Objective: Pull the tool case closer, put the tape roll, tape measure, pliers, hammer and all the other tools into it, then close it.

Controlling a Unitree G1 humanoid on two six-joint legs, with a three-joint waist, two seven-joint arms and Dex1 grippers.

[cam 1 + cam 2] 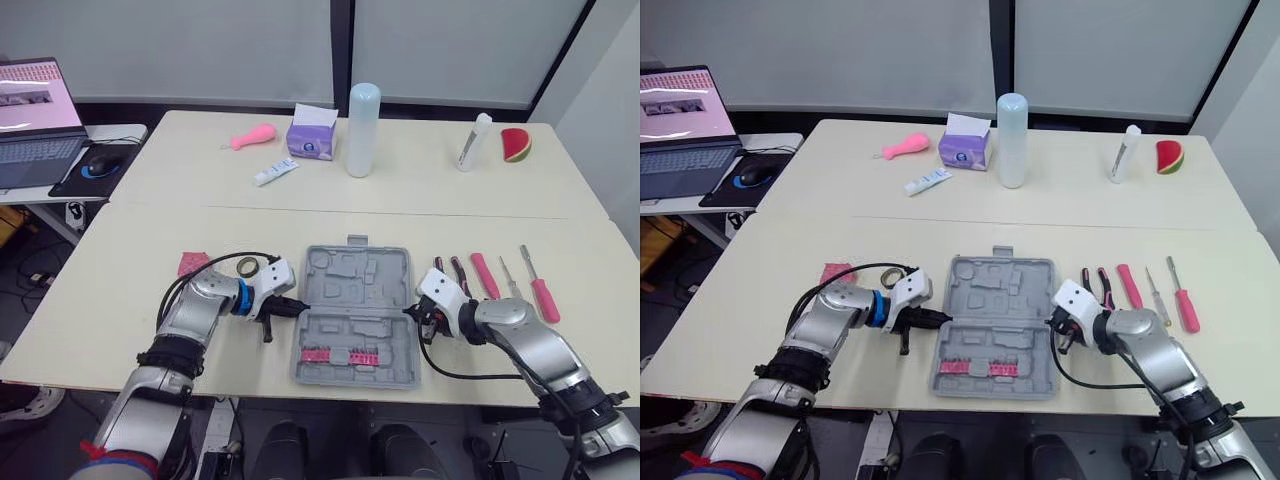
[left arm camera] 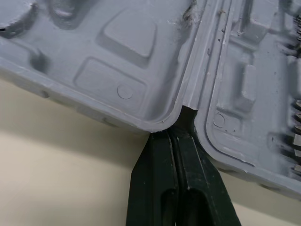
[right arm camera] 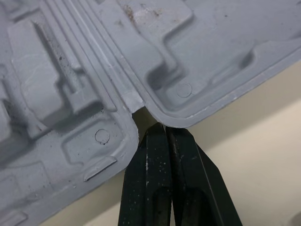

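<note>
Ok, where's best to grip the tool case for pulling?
Likely the hinge notches on its left and right edges, one gripper from each side: the tool case lies open, flat and thin-rimmed, and the shut left gripper and right gripper sit at those notches.

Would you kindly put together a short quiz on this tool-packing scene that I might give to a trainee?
1. True or false: the tool case lies open.
2. Where do the tips of the left end effector sit? A. at the hinge notch on the case's side; B. around a hammer's handle; C. on a drawer's knob.
3. Fill in: the pliers and the red-handled screwdriver lie to the robot's ____ of the case.
Key: 1 true; 2 A; 3 right.
</note>
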